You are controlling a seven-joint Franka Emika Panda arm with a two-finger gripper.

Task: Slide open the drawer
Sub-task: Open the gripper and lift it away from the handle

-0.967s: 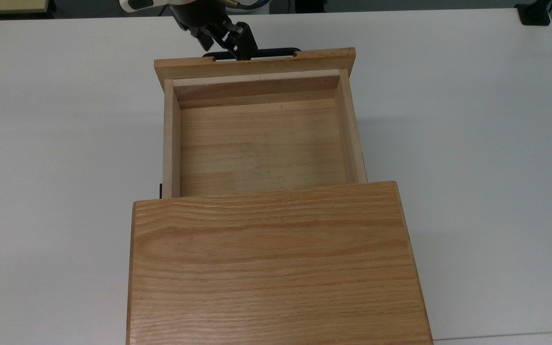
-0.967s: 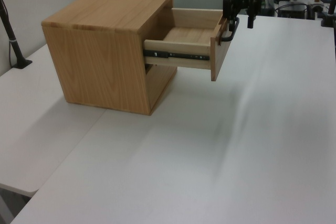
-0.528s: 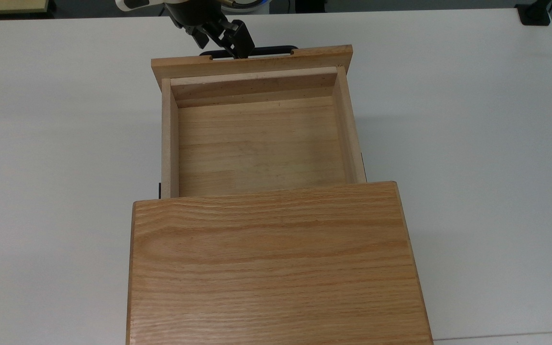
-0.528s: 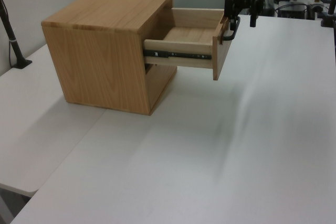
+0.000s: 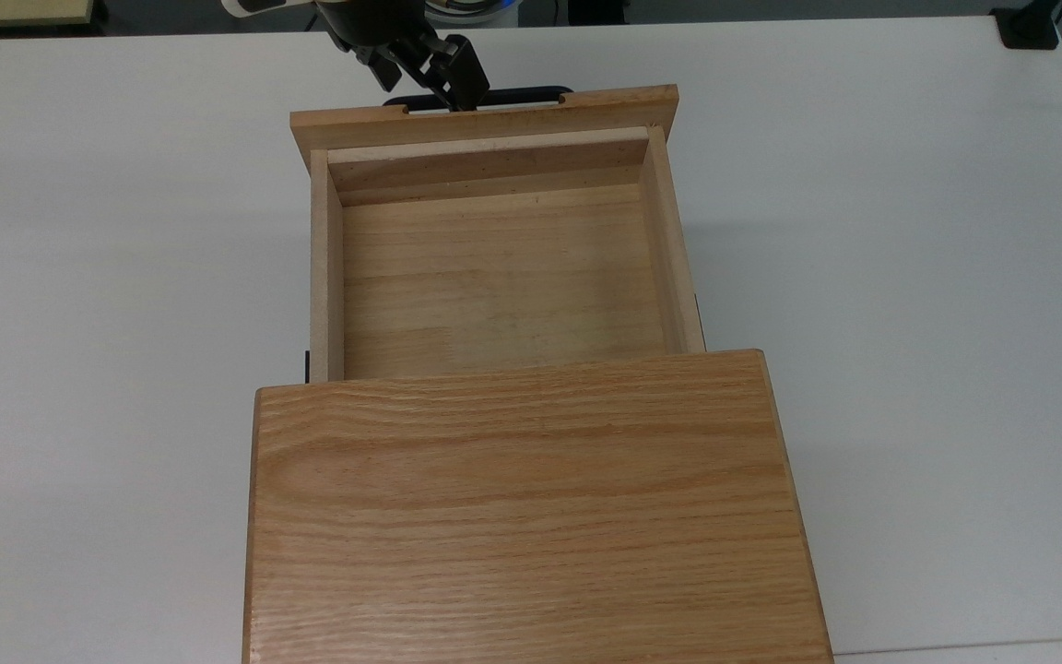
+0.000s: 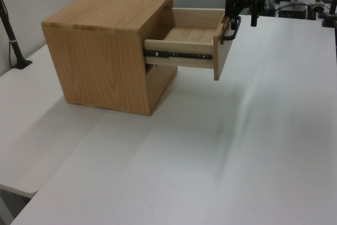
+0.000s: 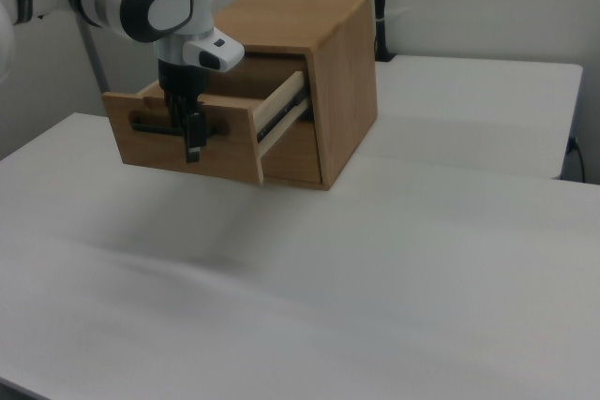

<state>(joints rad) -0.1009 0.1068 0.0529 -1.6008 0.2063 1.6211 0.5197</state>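
The arm reaches straight down in front of the cabinet point(image 7: 328, 53), wrist vertical. Its gripper point(image 7: 190, 130) hangs at the drawer's point(image 5: 503, 277) black handle point(image 7: 155, 125), fingers spread apart. The drawer stands pulled far out of the cabinet.

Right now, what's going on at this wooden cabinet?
A Franka arm's gripper is at the long black bar handle on the front panel of the drawer. The drawer is slid well out of the oak cabinet on its side rails, and its tray looks empty. The cabinet sits on a white table. Judging by how far the tray is exposed, the opening looks mostly done.
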